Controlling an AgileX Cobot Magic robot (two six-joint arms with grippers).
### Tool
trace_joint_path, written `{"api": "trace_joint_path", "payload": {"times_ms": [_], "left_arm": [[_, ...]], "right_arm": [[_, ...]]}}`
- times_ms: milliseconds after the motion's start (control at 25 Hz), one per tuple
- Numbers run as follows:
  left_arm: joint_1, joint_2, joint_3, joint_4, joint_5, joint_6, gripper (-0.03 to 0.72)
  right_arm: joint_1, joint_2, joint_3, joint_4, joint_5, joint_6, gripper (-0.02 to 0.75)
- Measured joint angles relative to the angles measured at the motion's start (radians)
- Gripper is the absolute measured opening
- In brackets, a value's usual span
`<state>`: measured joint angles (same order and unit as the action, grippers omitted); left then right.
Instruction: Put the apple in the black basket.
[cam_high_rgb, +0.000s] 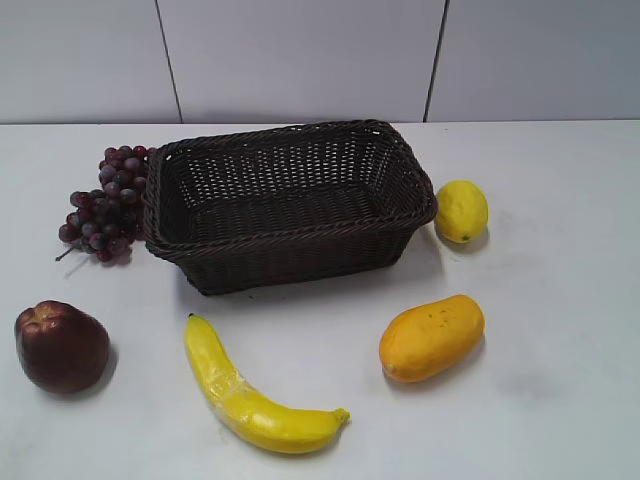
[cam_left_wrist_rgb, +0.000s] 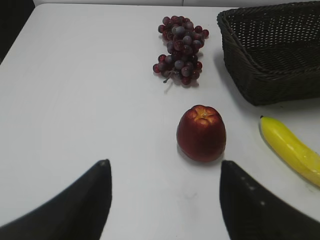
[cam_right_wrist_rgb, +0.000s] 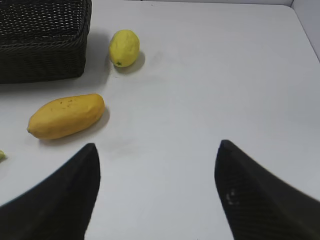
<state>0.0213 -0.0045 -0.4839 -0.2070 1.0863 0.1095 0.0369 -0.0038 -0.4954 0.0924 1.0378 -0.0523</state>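
The black basket (cam_high_rgb: 290, 200) is placed at the middle back of the white table (cam_high_rgb: 560, 330), and nothing is seen inside it; only its woven bottom and open-weave walls are visible. A bunch of grapes (cam_high_rgb: 105, 200) is laid against its left end, and a lemon (cam_high_rgb: 461, 210) is found just beside its right end. In front of the basket a banana (cam_high_rgb: 250, 395) and a mango (cam_high_rgb: 431, 337) are laid, apart from each other.

The apple (cam_high_rgb: 60, 346) is seen on the table at the front left, well apart from the basket. It is dark red and glossy, with a paler orange patch around the dimple on top, and it is standing upright.

In the left wrist view the left gripper (cam_left_wrist_rgb: 165, 200) is held wide open just before the apple, and nothing is gripped. In the right wrist view the right gripper (cam_right_wrist_rgb: 157, 192) is also spread wide over bare table, with the mango ahead to its left, and nothing is held.
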Motion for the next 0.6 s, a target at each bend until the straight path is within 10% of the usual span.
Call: {"api": "trace_joint_path", "payload": {"times_ms": [600], "left_arm": [[0.000, 0.000, 0.000, -0.001, 0.000, 0.000, 0.486]], "right_arm": [[0.000, 0.000, 0.000, 0.000, 0.000, 0.000, 0.538]]}}
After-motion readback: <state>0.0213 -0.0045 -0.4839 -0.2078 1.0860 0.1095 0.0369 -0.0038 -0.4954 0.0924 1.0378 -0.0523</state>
